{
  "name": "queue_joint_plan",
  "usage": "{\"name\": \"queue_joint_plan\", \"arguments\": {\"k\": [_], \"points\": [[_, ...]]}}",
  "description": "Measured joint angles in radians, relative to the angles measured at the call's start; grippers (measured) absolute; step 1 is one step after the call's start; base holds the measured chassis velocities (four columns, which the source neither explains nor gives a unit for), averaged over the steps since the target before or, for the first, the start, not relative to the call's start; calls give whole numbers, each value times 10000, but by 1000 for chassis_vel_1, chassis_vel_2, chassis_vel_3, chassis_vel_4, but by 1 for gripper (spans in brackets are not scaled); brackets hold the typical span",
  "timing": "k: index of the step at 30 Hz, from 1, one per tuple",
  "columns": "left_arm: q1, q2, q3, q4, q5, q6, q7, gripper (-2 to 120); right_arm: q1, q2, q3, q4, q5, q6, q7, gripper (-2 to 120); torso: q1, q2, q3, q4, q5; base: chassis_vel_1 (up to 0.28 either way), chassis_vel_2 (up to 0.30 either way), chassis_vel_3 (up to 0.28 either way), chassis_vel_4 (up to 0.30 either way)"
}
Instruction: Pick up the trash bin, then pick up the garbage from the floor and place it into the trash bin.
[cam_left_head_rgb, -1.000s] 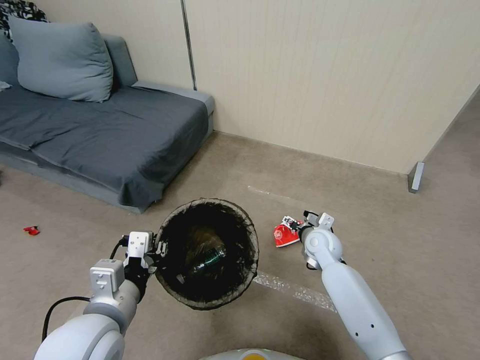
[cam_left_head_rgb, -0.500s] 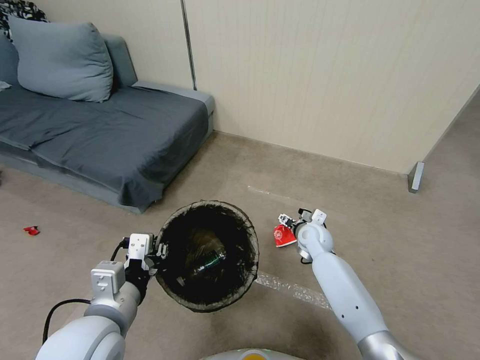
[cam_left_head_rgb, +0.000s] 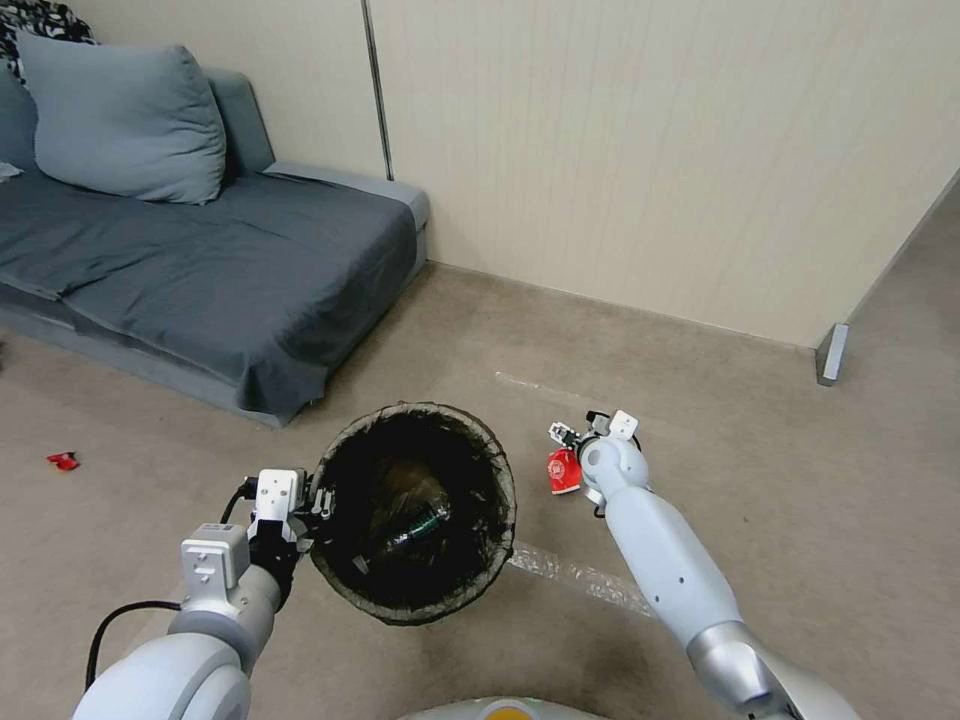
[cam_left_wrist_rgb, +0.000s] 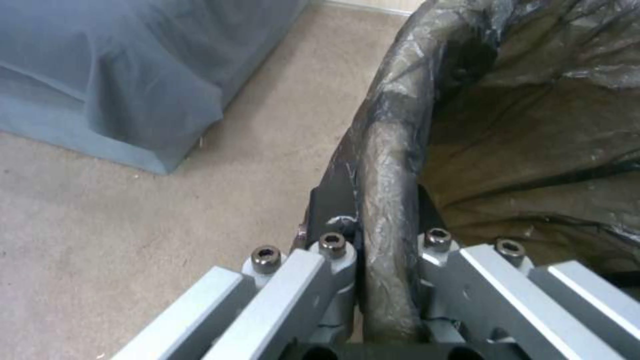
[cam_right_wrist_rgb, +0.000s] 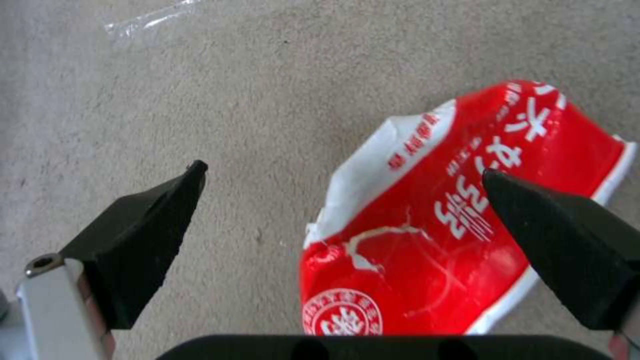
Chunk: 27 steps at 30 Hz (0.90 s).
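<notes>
A beige carpeted floor (cam_left_head_rgb: 760, 480) runs to a panelled wall, a grey sofa (cam_left_head_rgb: 200, 270) along it. The left gripper (cam_left_wrist_rgb: 387, 280) is clamped on the bagged rim of the trash bin (cam_left_head_rgb: 412, 510), holding it off the floor, a bottle already inside. The right gripper (cam_right_wrist_rgb: 340, 200) hangs wide open over the crushed red-and-white cup (cam_right_wrist_rgb: 460, 220) lying just beside the bin. One finger is over the cup rather than past its edge, so closing could pinch only a flap or push it aside.
</notes>
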Motion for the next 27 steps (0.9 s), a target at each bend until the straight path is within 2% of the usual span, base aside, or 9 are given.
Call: {"name": "queue_joint_plan", "arguments": {"k": [5, 8, 16, 19, 21, 22, 23, 26, 27], "points": [[28, -25, -4, 43, 16, 1, 8, 2, 290, 218, 71, -701, -459, 251, -93, 100, 1, 0, 0, -1, -1, 0, 0, 0, 0], [38, -35, -9, 52, 26, 0, 16, 2, 421, 356, 144, -1061, -610, 372, -105, 92, 1, 0, 0, -1, -1, 0, 0, 0, 0], [20, -50, -18, 121, 55, 0, 23, 2, 513, 540, 292, -1477, -787, 543, -144, 65, 0, 0, 0, -3, -3, 0, 0, 0, 0], [-7, -76, 9, 160, 105, 0, 46, 2, 513, 570, 311, -1488, -780, 564, -145, 51, 0, 1, 0, 0, -1, 0, 0, 0, 0], [-7, -76, 9, 160, 105, 0, 46, 2, 513, 571, 311, -1488, -779, 567, -145, 50, 1, 1, 0, 0, -1, 0, 0, 0, 0], [-16, -77, 16, 178, 126, -8, 74, 2, 511, 574, 313, -1470, -776, 585, -141, 41, 0, 1, 0, 0, 0, 0, 0, 0, 0], [-16, -77, 16, 178, 126, -8, 74, 2, 511, 574, 313, -1470, -776, 585, -141, 41, 0, 1, 0, 0, 0, 0, 0, 0, 0], [-32, -67, 14, 189, 135, -17, 93, 2, 479, 573, 314, -1427, -776, 611, -133, 25, 0, 1, 0, -1, 0, 0, 0, 0, 0], [-32, -67, 14, 189, 135, -17, 93, 2, 479, 573, 314, -1427, -776, 611, -133, 25, 0, 1, 0, -1, 0, 0, 0, 0, 0]]}}
